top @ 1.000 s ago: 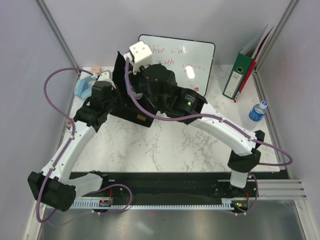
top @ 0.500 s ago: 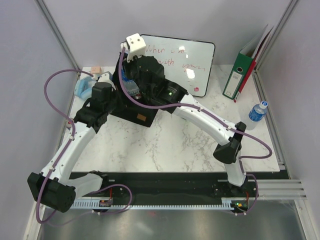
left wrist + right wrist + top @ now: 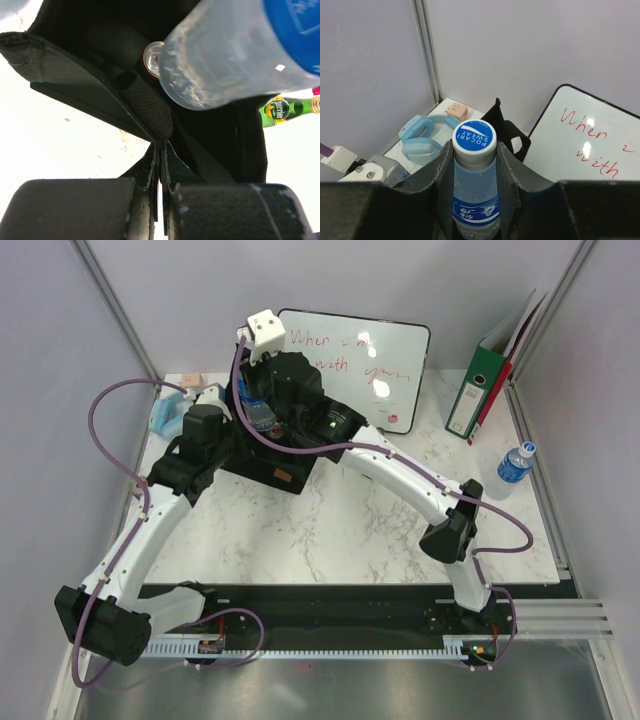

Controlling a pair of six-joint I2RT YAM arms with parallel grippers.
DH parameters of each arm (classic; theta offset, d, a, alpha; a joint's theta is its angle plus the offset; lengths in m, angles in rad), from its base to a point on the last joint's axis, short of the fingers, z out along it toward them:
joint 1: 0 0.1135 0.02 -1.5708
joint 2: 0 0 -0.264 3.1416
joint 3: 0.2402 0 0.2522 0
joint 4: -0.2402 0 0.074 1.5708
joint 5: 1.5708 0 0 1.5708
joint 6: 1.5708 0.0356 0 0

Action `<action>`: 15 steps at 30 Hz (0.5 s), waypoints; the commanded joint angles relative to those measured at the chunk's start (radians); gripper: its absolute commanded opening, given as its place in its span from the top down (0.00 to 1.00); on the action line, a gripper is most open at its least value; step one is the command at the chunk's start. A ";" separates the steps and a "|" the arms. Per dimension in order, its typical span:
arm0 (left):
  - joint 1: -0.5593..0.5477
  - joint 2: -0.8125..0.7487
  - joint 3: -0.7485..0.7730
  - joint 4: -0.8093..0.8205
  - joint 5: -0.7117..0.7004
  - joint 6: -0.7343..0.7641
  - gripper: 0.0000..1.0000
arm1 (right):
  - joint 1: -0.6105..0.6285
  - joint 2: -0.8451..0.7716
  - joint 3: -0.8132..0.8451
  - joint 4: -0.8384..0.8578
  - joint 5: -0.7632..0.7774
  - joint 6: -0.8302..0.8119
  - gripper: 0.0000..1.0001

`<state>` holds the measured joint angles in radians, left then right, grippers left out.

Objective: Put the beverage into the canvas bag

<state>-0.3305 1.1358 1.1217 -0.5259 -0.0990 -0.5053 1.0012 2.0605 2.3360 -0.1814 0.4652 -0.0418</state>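
The black canvas bag with a tan label stands at the back left, mouth open. My left gripper is shut on the bag's rim and holds it open. My right gripper is shut on the neck of a clear Pocari Sweat bottle with a blue cap. In the top view the bottle hangs upright over the bag's mouth. In the left wrist view the bottle's base is at the opening, above a can top inside the bag.
A whiteboard leans on the back wall. Blue headphones and a small pink cube lie left of the bag. A green glass bottle lies beyond the bag. A green binder and a water bottle stand at the right.
My right arm has swung left and back, carrying the bottle from beside the bag to over its mouth. The left gripper has kept its hold on the bag.
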 commanded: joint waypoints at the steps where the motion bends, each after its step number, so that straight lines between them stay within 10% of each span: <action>1: -0.001 -0.022 -0.007 -0.008 0.021 -0.024 0.98 | -0.003 -0.025 0.088 0.171 -0.060 -0.007 1.00; 15: -0.002 -0.031 -0.002 -0.006 0.042 -0.041 0.98 | -0.026 0.042 0.017 0.312 -0.062 -0.044 1.00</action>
<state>-0.3305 1.1320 1.1217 -0.5270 -0.0978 -0.5091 0.9855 2.1128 2.3299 -0.0975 0.4175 -0.0597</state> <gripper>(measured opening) 0.033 0.387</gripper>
